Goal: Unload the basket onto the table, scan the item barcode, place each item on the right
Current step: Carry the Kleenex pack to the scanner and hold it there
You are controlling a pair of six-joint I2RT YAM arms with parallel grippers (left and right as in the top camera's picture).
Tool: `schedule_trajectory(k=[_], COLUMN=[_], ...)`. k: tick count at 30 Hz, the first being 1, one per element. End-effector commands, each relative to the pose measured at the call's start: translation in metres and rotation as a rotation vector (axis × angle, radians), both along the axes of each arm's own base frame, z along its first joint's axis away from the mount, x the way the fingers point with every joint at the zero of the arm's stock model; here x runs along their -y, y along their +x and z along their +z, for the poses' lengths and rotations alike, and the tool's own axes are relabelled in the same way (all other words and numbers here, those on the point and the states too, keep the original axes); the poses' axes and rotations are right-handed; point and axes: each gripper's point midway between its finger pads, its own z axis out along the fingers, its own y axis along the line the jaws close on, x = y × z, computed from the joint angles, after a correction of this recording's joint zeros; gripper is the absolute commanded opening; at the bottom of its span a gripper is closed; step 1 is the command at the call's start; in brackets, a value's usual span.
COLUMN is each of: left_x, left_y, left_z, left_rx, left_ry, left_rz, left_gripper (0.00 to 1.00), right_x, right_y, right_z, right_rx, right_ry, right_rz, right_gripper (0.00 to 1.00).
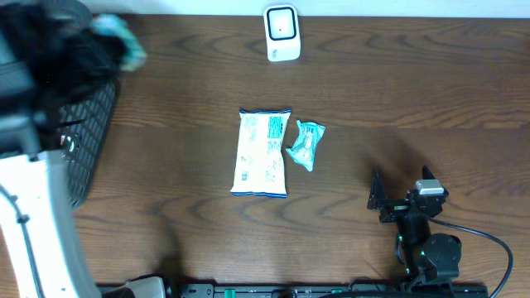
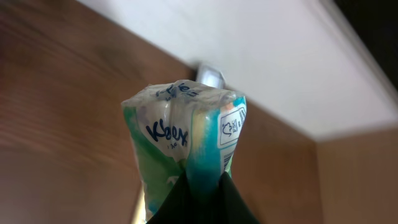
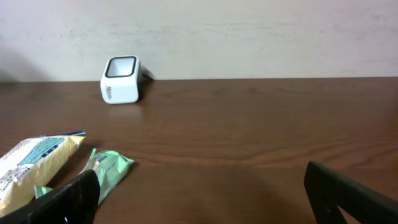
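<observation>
My left gripper [image 2: 202,190] is shut on a green and white tissue pack [image 2: 186,134] and holds it in the air at the table's far left corner, where the pack [image 1: 120,39] shows blurred. Behind the pack, only the top of the white barcode scanner [image 2: 210,76] shows. The scanner [image 1: 281,33] stands at the table's back edge, middle. My right gripper [image 1: 396,199] rests low near the front right, open, with nothing between its fingers [image 3: 348,196]. It faces the scanner [image 3: 121,79].
A white snack bag [image 1: 262,153] lies at the table's centre with a small teal packet [image 1: 305,145] touching its right side; both show in the right wrist view, bag [image 3: 31,163] and packet [image 3: 107,168]. A black mesh basket [image 1: 87,141] sits at the left edge.
</observation>
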Motion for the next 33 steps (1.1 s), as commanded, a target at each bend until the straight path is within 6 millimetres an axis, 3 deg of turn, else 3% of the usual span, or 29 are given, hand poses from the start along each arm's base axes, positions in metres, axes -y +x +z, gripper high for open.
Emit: schedule_trajectory(k=[1, 7, 19, 25, 32, 33], left_x=[0.064, 0.152, 0.252, 0.276, 0.274, 0.275], left_y=[0.003, 0.003, 0.02, 0.039, 0.067, 0.069], left_z=[-0.023, -0.07, -0.192, -0.24, -0.288, -0.293], left_rx=[-0.062, -0.188, -0.356, -0.336, -0.266, -0.261], left_ry=[-0.008, 0.005, 0.221, 0.353, 0.589, 0.603], left_rz=[-0.188, -0.412, -0.543, -0.516, -0.493, -0.506], left_gripper=[0.07, 0.08, 0.07, 0.08, 0.08, 0.13], right_x=[-0.002, -0.002, -0.002, -0.002, -0.002, -0.002], right_y=[0.0, 0.0, 0.0, 0.0, 0.0, 0.0], right_z=[-0.001, -0.001, -0.001, -0.001, -0.001, -0.001], right_rx=[0.001, 0.001, 0.001, 0.001, 0.001, 0.001], right_ry=[-0.007, -0.007, -0.007, -0.007, -0.007, -0.007], right_rz=[0.01, 0.01, 0.01, 0.01, 0.01, 0.01], right_gripper=[0.99, 0.99, 0.99, 0.99, 0.99, 0.99])
